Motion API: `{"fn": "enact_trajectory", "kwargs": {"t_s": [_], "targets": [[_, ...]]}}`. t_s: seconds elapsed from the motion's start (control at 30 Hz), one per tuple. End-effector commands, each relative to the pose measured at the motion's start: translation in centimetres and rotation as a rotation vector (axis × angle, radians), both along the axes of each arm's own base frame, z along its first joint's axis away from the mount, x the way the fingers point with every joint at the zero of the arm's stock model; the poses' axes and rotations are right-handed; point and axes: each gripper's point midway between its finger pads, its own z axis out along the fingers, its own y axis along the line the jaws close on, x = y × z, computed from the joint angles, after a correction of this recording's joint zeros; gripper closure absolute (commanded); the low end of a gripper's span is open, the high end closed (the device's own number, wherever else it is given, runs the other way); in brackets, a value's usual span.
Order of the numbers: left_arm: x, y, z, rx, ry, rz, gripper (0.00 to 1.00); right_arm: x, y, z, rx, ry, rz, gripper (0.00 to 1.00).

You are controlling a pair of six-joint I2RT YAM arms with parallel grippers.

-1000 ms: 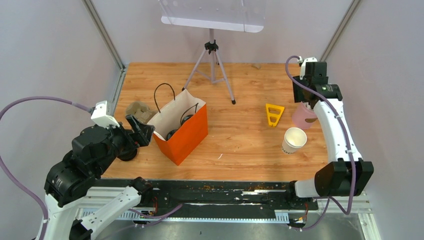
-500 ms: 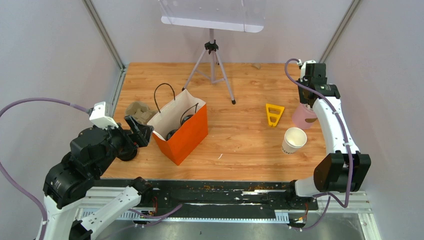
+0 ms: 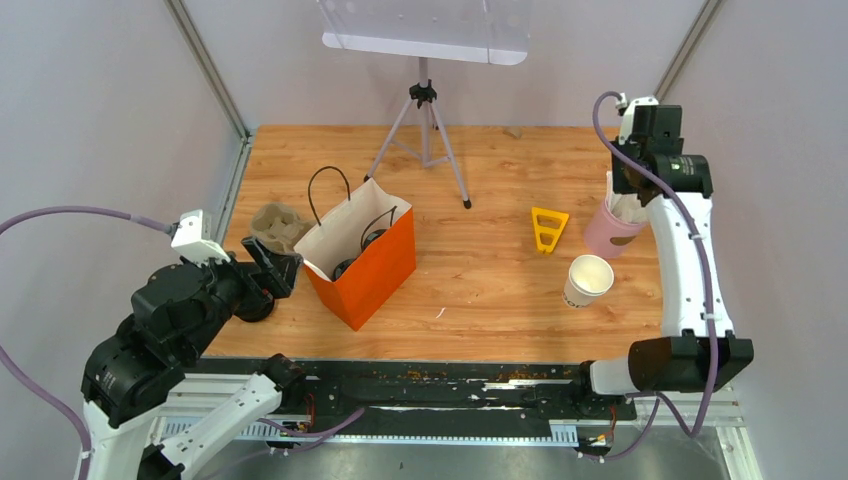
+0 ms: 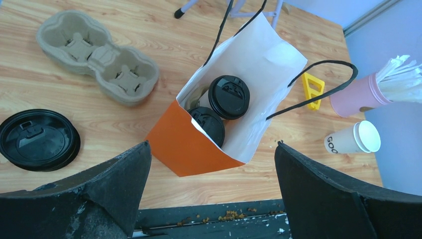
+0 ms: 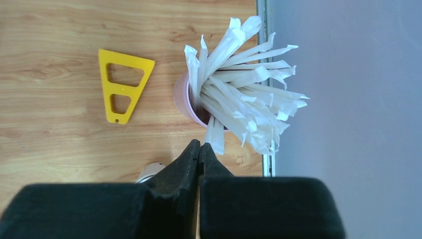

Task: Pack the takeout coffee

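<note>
Two lidded coffee cups [image 4: 229, 96] stood inside the orange bag [image 4: 184, 147] on the left of the bench [image 3: 480, 270]. The left claw [image 4: 211, 164] hung spread wide just near of the bag. The right claw [image 5: 199, 149], pressed together, hovered over the pink straw cup [image 5: 181, 94] at the right, with an unlidded white cup [image 3: 587, 280] near it.

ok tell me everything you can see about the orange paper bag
The orange paper bag stands upright on the wooden table with its mouth wide open. It is orange outside and white inside, with creased paper walls and two thin black loop handles rising from the rim. Inside sit two cups with black lids, side by side. The brown pulp tray lies just left of it, apart from it. The open left gripper hovers on its near side without touching it.
</note>
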Motion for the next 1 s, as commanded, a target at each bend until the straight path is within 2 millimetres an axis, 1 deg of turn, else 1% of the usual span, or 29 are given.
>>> {"fn": "enact_trajectory", "kwargs": {"t_s": [0.0,0.13,0.27,0.37,0.43,0.47,0.53,0.57,0.63,0.7,0.83,0.9,0.97], "targets": [[0.2,0.2,0.6,-0.004,-0.043,0.003,0.00,-3.4,1.3,5.5,0.092,-0.095,-0.021,1.00],[0.1,-0.1,0.9,-0.011,-0.050,-0.010,0.00,-5.0,2.6,8.7,0.158,-0.149,-0.008,1.00],[0.1,-0.2,1.2,0.001,-0.061,-0.029,0.00,-6.9,4.5,10.8,0.256,-0.177,0.026,1.00],[0.1,-0.2,1.3,0.008,-0.064,-0.030,0.00,-8.7,5.5,12.4,0.315,-0.207,0.039,1.00],[0.1,-0.3,1.4,0.005,-0.064,-0.035,0.00,-9.5,6.6,13.9,0.370,-0.253,0.080,1.00],[0.1,-0.3,1.6,0.002,-0.067,-0.038,0.00,-9.8,7.1,14.8,0.395,-0.292,0.099,1.00],[0.2,-0.5,1.6,0.004,-0.063,-0.042,0.00,-10.3,8.8,17.0,0.465,-0.373,0.174,1.00],[0.2,-0.6,1.6,0.005,-0.061,-0.046,0.00,-10.5,9.5,18.1,0.510,-0.417,0.195,1.00],[0.3,-0.8,1.7,0.013,-0.059,-0.058,0.00,-10.9,11.1,19.7,0.634,-0.475,0.214,1.00],[0.3,-1.0,1.8,0.015,-0.057,-0.069,0.00,-11.1,13.1,20.3,0.760,-0.484,0.266,1.00],[0.3,-1.4,1.6,0.009,-0.045,-0.085,0.00,-11.6,14.8,21.3,0.916,-0.515,0.293,1.00],[0.4,-1.7,1.4,0.010,-0.037,-0.094,0.00,-12.1,16.6,21.4,1.001,-0.487,0.351,1.00],[0.5,-1.9,1.4,0.014,-0.033,-0.102,0.00,-11.9,17.6,21.6,1.056,-0.475,0.394,1.00]]}}
